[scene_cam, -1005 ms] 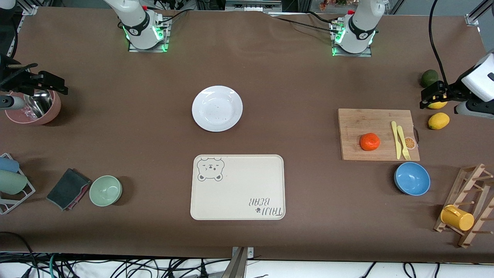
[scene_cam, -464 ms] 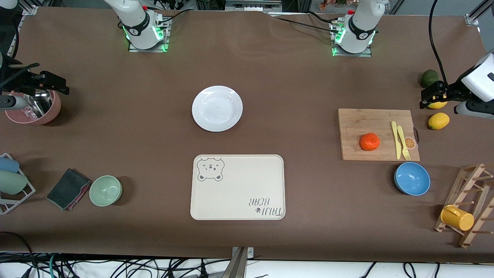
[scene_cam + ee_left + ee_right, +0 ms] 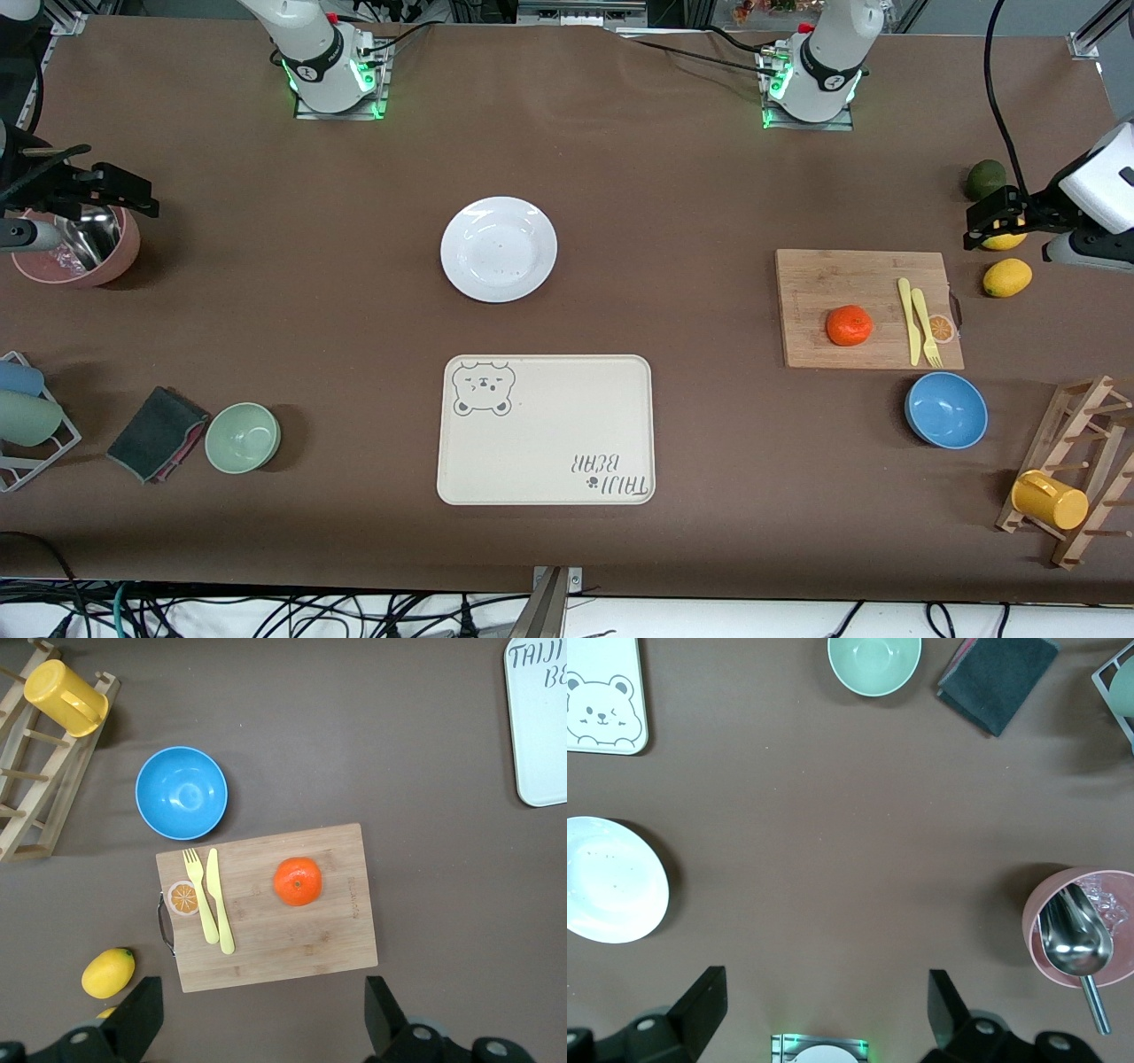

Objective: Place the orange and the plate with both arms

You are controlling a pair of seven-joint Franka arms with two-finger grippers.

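The orange [image 3: 850,325] lies on a wooden cutting board [image 3: 824,283] toward the left arm's end of the table; the left wrist view shows the orange [image 3: 298,881] too. The white plate [image 3: 499,249] sits bare mid-table, farther from the front camera than the bear-print tray [image 3: 546,430], and the plate [image 3: 611,879] also shows in the right wrist view. My left gripper [image 3: 994,218] [image 3: 261,1023] hangs open and empty, high over the table beside the board. High above bare table between the plate and a pink bowl, my right gripper [image 3: 111,190] [image 3: 824,1014] is open and empty.
A yellow fork and knife [image 3: 920,321] lie on the board. A blue bowl [image 3: 946,409], two lemons [image 3: 1007,277], an avocado [image 3: 985,180] and a wooden rack with a yellow cup [image 3: 1050,499] crowd that end. The pink bowl with a scoop [image 3: 120,252], a green bowl [image 3: 243,437] and a dark cloth [image 3: 158,433] sit at the right arm's end.
The right gripper has drifted very slightly; nothing else has moved.
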